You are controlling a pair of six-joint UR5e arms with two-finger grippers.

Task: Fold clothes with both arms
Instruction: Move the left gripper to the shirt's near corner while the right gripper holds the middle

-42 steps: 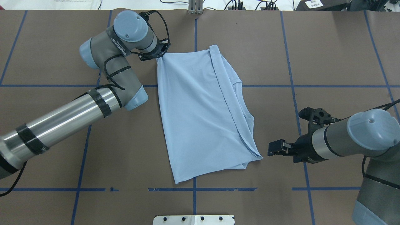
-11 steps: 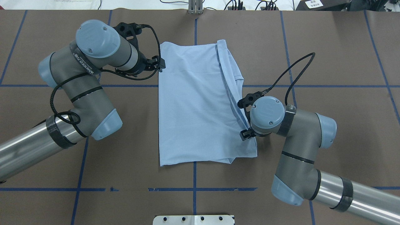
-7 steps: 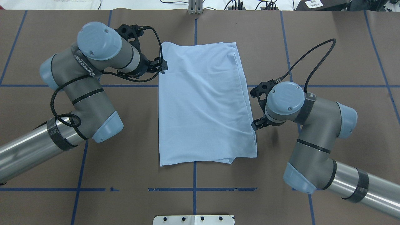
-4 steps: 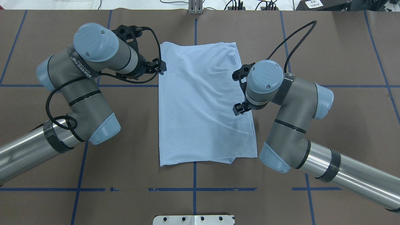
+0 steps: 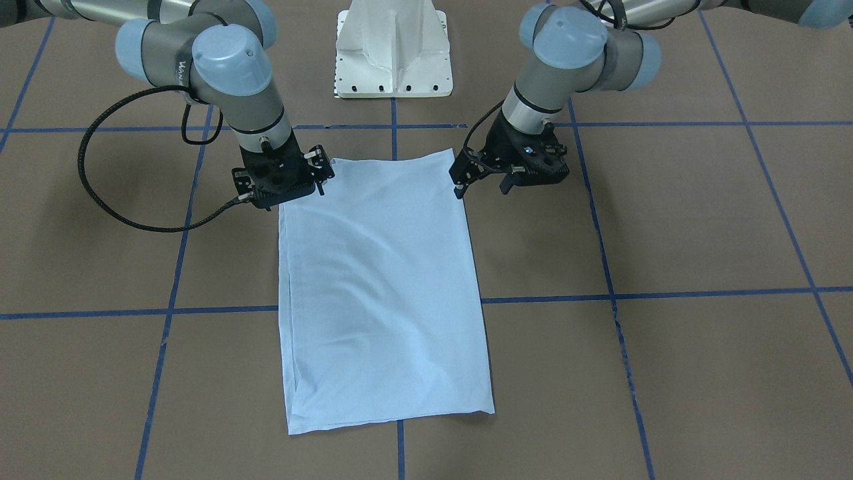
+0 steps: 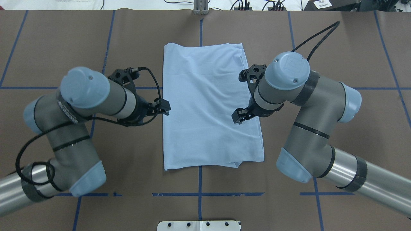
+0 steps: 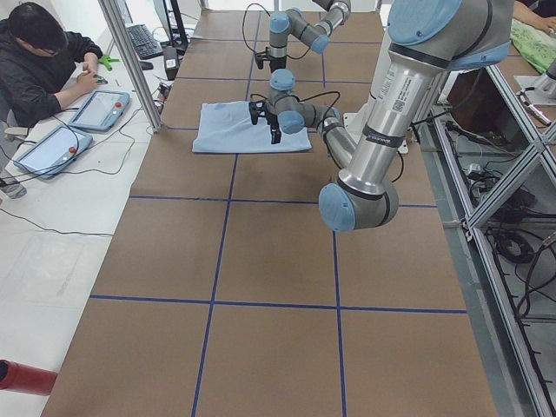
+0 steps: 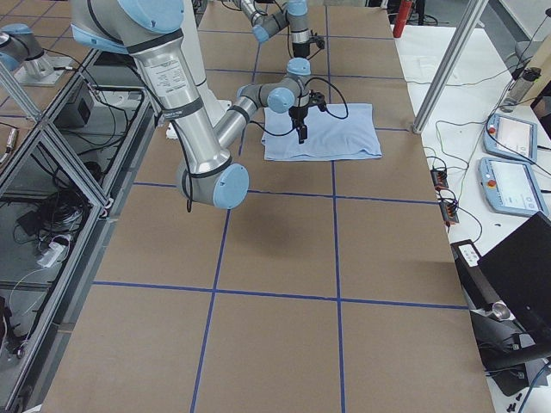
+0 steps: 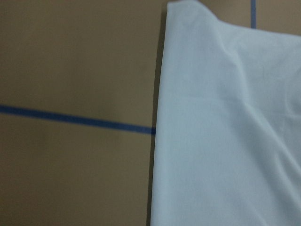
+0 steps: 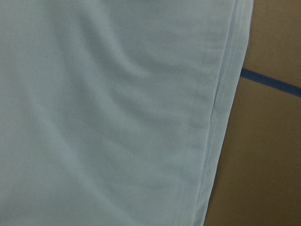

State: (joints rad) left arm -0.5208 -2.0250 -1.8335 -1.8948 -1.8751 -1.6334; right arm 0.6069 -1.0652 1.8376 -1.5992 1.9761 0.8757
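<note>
A: Step in hand?
B: Shirt [image 6: 208, 106] lies flat on the table [image 6: 337, 57], a long rectangle with no sleeves showing. Lengthwise folds look done; cross fold pending.
A: Tools?
B: Left gripper [image 5: 481, 185] is at the shirt's left edge, fingers spread, empty. Right gripper [image 6: 239, 117] is over the shirt's right side. Its fingers are spread, and no cloth is lifted.
A: Next?
B: Probably each pinches one corner of the same short end, all layers, then both carry it level onto the other end.

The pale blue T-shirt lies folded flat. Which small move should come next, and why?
The left gripper and right gripper hover at opposite long edges of the pale blue T-shirt, holding nothing; probably lower both to pinch them.
</note>
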